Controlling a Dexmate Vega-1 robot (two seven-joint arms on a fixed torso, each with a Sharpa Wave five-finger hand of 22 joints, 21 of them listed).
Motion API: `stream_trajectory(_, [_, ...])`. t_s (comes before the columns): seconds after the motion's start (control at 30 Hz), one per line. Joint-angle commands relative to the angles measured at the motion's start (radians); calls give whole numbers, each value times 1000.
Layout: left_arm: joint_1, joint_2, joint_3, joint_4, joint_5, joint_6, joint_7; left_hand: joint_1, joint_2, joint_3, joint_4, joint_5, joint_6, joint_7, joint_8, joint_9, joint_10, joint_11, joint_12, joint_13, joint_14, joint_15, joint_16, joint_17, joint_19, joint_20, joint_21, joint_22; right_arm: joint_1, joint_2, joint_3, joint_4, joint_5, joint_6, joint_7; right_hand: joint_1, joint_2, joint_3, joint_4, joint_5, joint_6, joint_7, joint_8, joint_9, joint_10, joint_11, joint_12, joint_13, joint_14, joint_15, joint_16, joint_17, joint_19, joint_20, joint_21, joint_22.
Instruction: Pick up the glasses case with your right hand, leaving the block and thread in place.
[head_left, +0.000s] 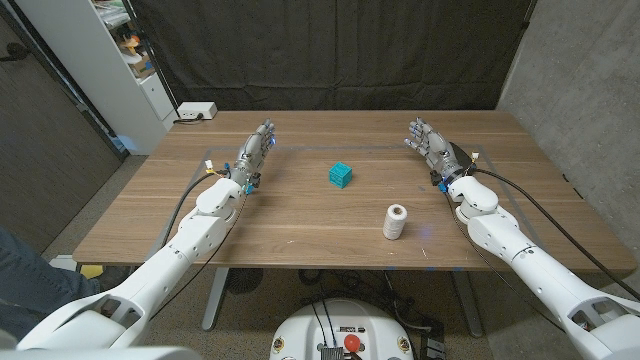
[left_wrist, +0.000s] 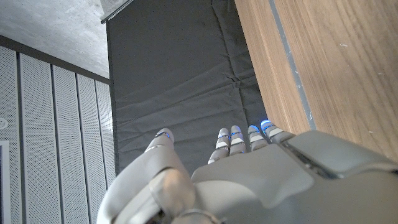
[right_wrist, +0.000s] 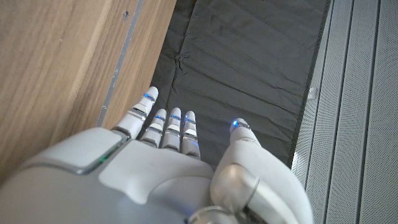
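Observation:
A small teal block (head_left: 340, 176) sits near the middle of the wooden table (head_left: 300, 230). A white spool of thread (head_left: 396, 221) stands upright to its right, nearer the front edge. The dark glasses case is on the table, partly hidden behind my right wrist. My left hand (head_left: 254, 153) is at the table's left, fingers straight and pointing away, holding nothing; its palm (left_wrist: 261, 180) is in the left wrist view. My right hand (head_left: 430, 143) is at the table's right, fingers apart, holding nothing; its palm (right_wrist: 143, 174) is in the right wrist view. Both hands are well away from the block and spool.
A white box with a cable (head_left: 197, 111) lies at the table's far left corner. A white shelf unit (head_left: 110, 60) stands beyond the left edge. A black curtain (head_left: 330, 50) hangs behind the table. A person's knee in jeans (head_left: 25, 275) is at the left edge.

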Motion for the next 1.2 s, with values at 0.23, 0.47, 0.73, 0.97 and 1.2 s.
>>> stream_trajectory(0.23, [-10,5,2,0,7,5,-2,5,6,3,-9,5,0,6,5,4,4,6,7,1,-8,-1,6,3,-8,0,7,3,4,-10,7,8,-20,24,-8,10,3,6,-9,7,7,-6,3,4,8,-2,7,3,11,-6,7,-1,7,6,8,1])
stream_trajectory(0.47, [-15,1,4,9,7,5,-4,5,7,2,-11,4,0,8,5,4,3,8,7,1,-8,0,6,3,-9,4,7,3,11,-19,4,10,-44,31,-17,10,3,6,-9,7,8,-8,3,4,9,-3,7,3,12,-7,7,-2,7,6,8,1])
stream_trajectory(0.73, [-20,-5,3,19,4,0,-6,4,7,2,-12,4,1,6,5,4,5,5,8,1,-8,-2,6,3,-10,1,7,3,21,-32,-2,10,-80,31,-34,11,3,6,-10,7,9,-9,3,4,12,-4,8,3,12,-9,7,-2,7,6,7,1])
stream_trajectory(0.97, [-26,-14,-1,32,-9,-8,-20,3,8,1,-13,4,2,6,6,4,7,4,9,1,-3,-3,8,3,-9,2,8,3,28,-46,-8,7,-118,28,-56,11,3,7,-12,8,10,-12,4,4,11,-6,7,3,13,-9,7,-3,7,6,7,1])
stream_trajectory(1.2, [-35,-17,3,42,-8,-6,-25,3,8,1,-15,4,4,6,6,4,6,5,8,1,-3,-3,8,3,-10,1,8,3,29,-62,-13,-5,-159,24,-83,15,4,9,-14,9,10,-13,3,4,12,-8,8,3,14,-11,7,-5,5,7,7,1])
